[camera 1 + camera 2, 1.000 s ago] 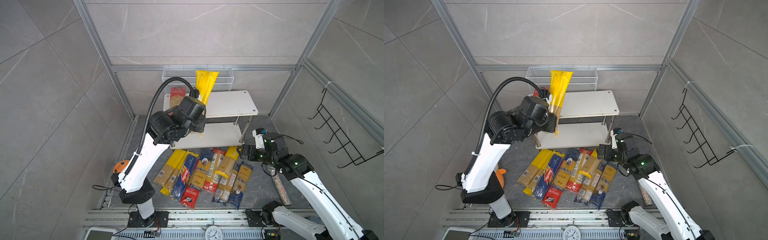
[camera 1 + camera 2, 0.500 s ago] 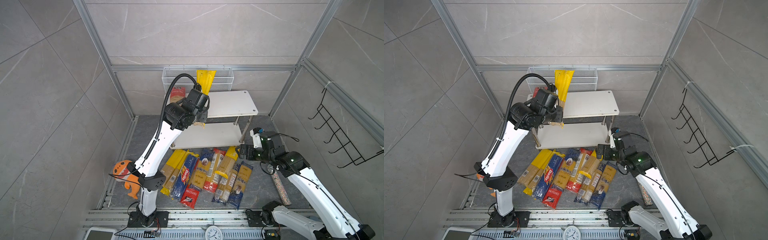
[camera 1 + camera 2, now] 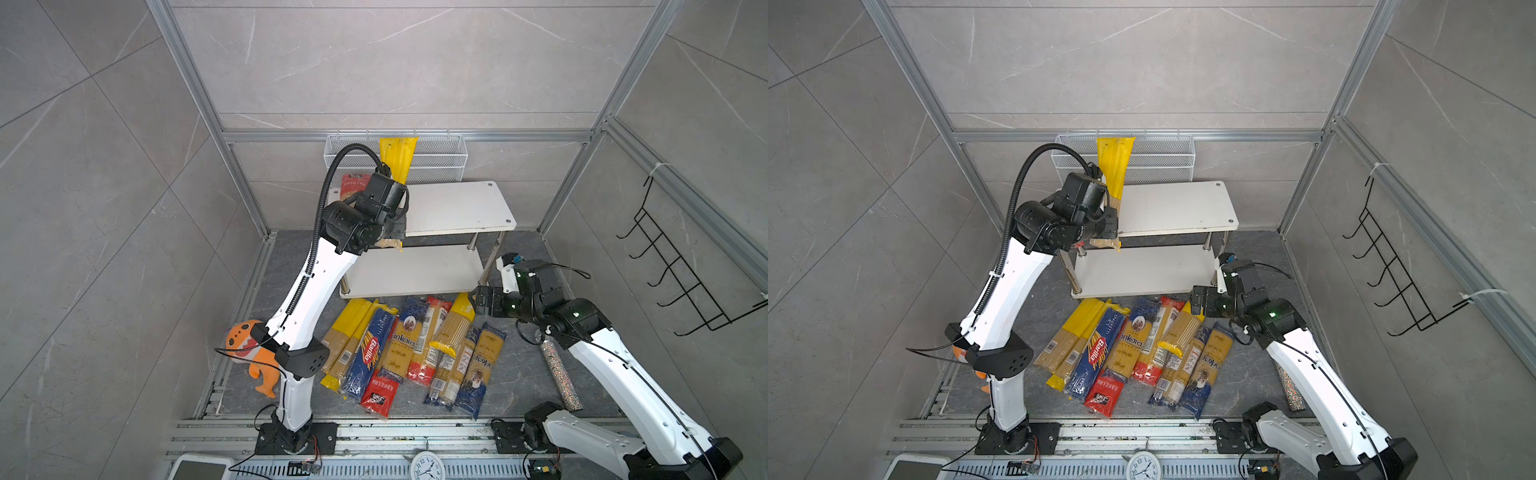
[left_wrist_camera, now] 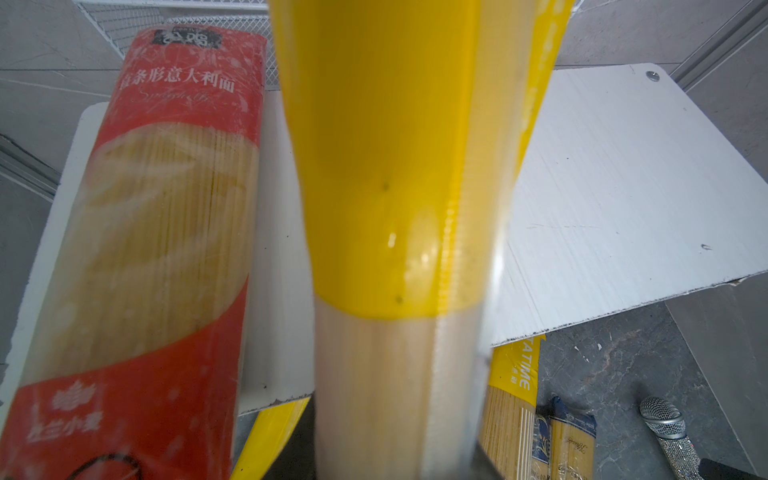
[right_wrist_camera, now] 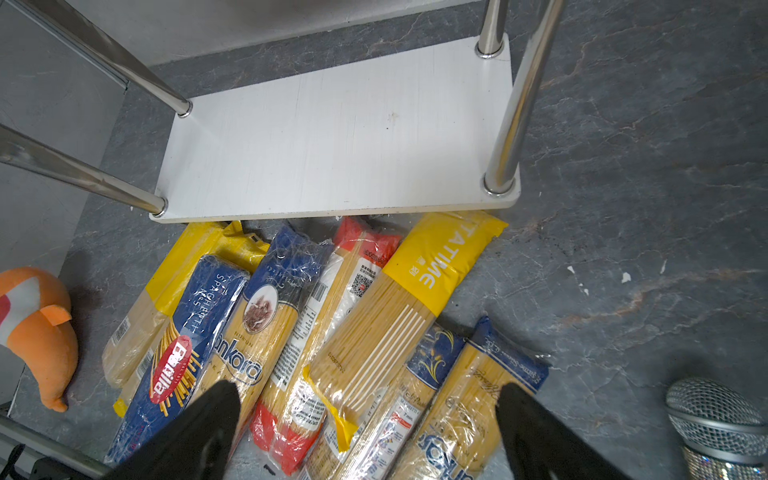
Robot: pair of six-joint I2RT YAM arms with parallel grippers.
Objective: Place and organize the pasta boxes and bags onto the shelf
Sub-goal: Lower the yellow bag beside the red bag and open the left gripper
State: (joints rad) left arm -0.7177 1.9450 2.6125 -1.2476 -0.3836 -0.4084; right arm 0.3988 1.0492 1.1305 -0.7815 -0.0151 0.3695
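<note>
My left gripper (image 3: 395,232) is shut on a yellow-ended pasta bag (image 3: 397,160), held nearly upright over the left part of the shelf's (image 3: 457,208) top board. In the left wrist view this yellow-ended bag (image 4: 395,187) fills the middle, right beside a red pasta bag (image 4: 158,232) that lies on the top board (image 4: 623,187). The lower board (image 5: 332,137) is bare. Several pasta bags (image 3: 415,349) lie side by side on the floor in front of the shelf. My right gripper (image 5: 368,399) hangs open just above the pile's right end (image 3: 1198,301), touching nothing.
An orange plush toy (image 3: 253,349) sits by the left arm's base. A glittery microphone (image 3: 559,370) lies on the floor under the right arm. A white wire basket (image 3: 436,158) hangs behind the shelf, and a black hook rack (image 3: 681,274) on the right wall.
The left arm has swung its elbow around while keeping the yellow-ended bag upright over the shelf; the bag's top has shifted slightly left. The right gripper has barely moved.
</note>
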